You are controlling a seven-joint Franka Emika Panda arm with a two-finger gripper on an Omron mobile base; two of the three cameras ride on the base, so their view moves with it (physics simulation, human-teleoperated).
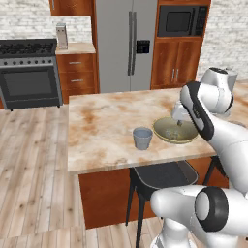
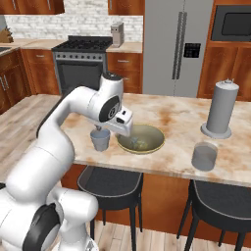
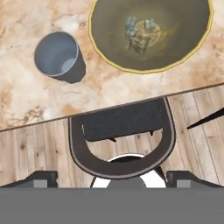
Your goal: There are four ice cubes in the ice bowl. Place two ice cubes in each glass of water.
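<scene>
marble island top holds ice bowl (image 3: 192, 43) beside near glass (image 3: 57, 54); gripper (image 1: 179, 122) fingers spread, empty (cubes clumped, risk grabbing two or knocking rim).

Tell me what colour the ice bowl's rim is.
Yellowish olive, around a darker inside; the ice bowl shows it best in the hand view.

Base views flank arm, facing island; hand view looks down; all share ice bowl (image 1: 175, 130).
</scene>
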